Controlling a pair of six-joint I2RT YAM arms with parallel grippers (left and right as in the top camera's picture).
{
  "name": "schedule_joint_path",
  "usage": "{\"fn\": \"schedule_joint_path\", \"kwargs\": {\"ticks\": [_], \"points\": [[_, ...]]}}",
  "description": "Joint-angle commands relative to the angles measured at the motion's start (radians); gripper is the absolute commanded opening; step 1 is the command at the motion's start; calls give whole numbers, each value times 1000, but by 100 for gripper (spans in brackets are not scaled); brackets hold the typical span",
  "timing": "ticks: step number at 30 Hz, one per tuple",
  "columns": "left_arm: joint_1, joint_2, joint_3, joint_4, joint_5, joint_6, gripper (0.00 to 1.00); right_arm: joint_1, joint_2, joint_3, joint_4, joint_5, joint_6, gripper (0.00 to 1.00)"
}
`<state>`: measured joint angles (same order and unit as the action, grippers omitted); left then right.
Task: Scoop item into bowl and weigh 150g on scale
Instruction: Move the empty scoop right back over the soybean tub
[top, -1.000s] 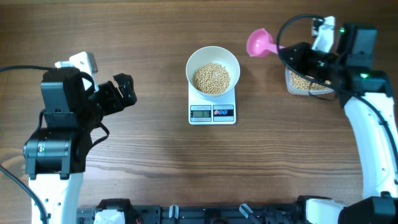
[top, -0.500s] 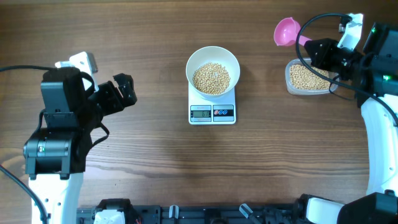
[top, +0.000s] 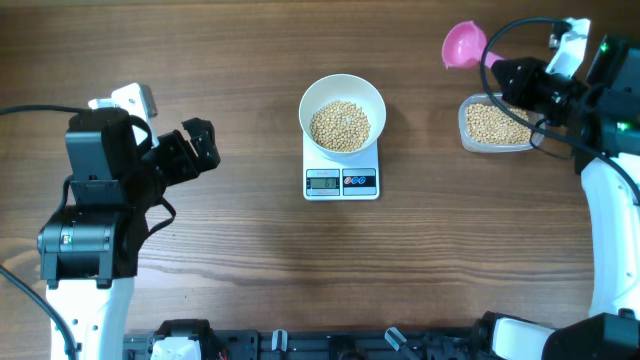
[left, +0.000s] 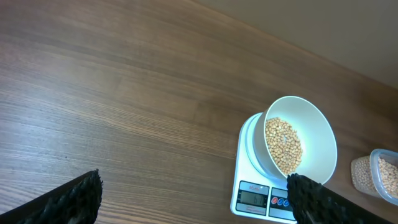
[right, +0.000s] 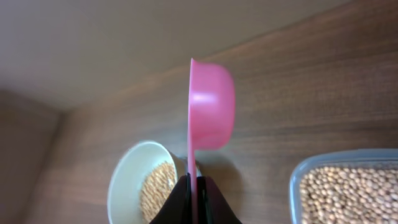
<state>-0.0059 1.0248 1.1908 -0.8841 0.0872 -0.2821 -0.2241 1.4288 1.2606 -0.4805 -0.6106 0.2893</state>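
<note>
Plenty of beans (top: 340, 125) are already sitting in the white bowl (top: 310, 100), a shallow tan heap covering the bottom and nowhere near the rim. They're small, round and dry-looking, so they should pour easily. The bowl is parked on the scale (top: 341, 183), well away from both grippers, roughly midway between them.

So the scooping part is clearly underway. Whether it's at 150g, no idea, since the display is too small to read from any camera. My guess is it comes down to checking that number, then adding or removing a bit.

The right gripper (top: 508, 77) is clamped fully closed on the handle of the pink scoop (top: 463, 45). The cup end pokes out past its fingertips and looks empty from above. In the wrist view the scoop (right: 210, 106) is turned on edge. The clear tub (top: 466, 128) with the rest of the beans is just beside and below that gripper, so a refill is an easy reach.

The left gripper (top: 200, 145) hangs off to the far side of the bowl, jaws spread wide with nothing in them.
</note>
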Motion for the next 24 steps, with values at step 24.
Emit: {"fn": "schedule_joint_path", "kwargs": {"ticks": [24], "points": [[5,4,19,0,-10,13,100,0,-29,-2,10,235,48,4]]}}
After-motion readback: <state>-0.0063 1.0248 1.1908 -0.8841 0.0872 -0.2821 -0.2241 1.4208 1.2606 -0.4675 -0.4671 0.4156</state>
